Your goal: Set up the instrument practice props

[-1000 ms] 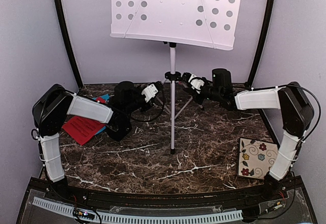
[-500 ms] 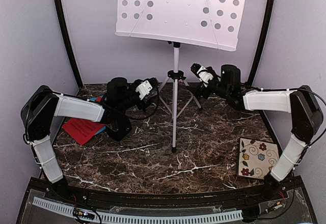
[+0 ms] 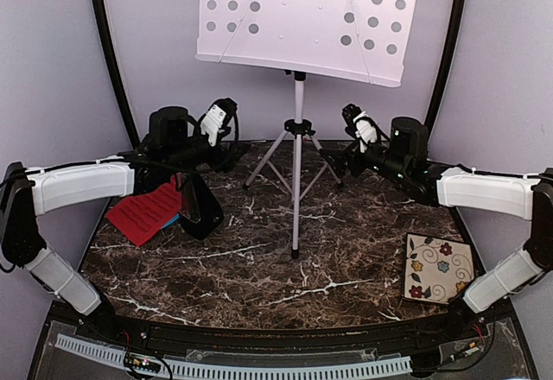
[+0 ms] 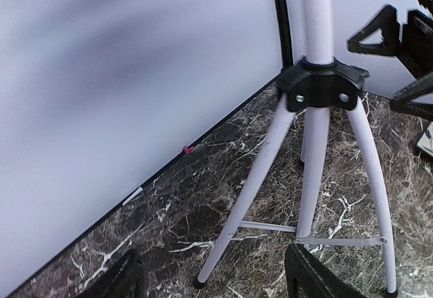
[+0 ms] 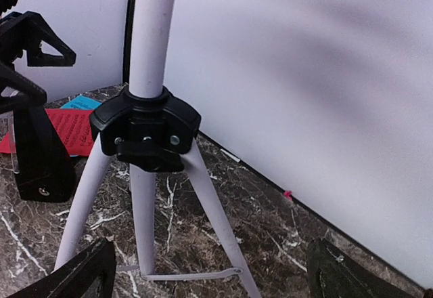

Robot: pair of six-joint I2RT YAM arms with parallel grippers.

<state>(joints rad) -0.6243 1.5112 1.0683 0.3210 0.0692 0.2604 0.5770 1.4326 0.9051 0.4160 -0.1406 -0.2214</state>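
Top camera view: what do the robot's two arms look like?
The left arm and right arm match: white shells on the links, black rounded joints, thin black cables alongside. The left pincer and right pincer have black bodies and black fingers.

Nothing here can truly be read. The one thing carrying print is the red sheet-music page [image 3: 138,213], lying on the counter [image 3: 346,250] at about nine o'clock from the foot of the music stand [image 3: 298,181]. Dark rows run across its face, but from above they are too small to make out as words or notes. The right wrist view catches a corner of that page at its ten o'clock, and the rows there are just as blurred and unreadable.
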